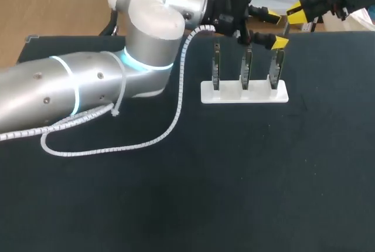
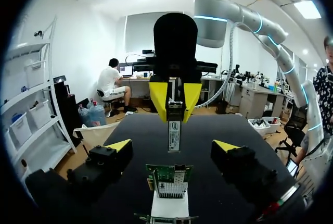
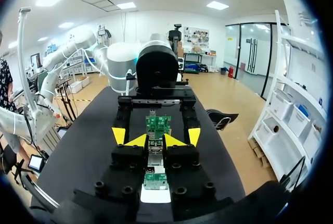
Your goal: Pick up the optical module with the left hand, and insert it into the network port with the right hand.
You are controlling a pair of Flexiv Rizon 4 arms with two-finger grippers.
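Observation:
The optical module (image 2: 174, 133), a slim metal bar, hangs straight down from my right gripper (image 2: 175, 101), which is shut on its upper end. My left gripper (image 2: 173, 146) stands wide open around the module, its yellow fingertips (image 2: 118, 145) well clear on either side. In the right wrist view my right gripper (image 3: 155, 141) pinches the module (image 3: 155, 155), with the left gripper's fingertips (image 3: 118, 135) apart just beyond. In the head view both grippers meet at the table's far right, left (image 1: 275, 27) and right (image 1: 302, 7), above the network cards (image 1: 246, 67). A green card with its port (image 2: 169, 181) lies under the module.
Three network cards stand upright in a white holder (image 1: 225, 95) at the far middle of the black table (image 1: 234, 176). My left arm (image 1: 88, 82) stretches across the left half, trailing a white coiled cable (image 1: 170, 129).

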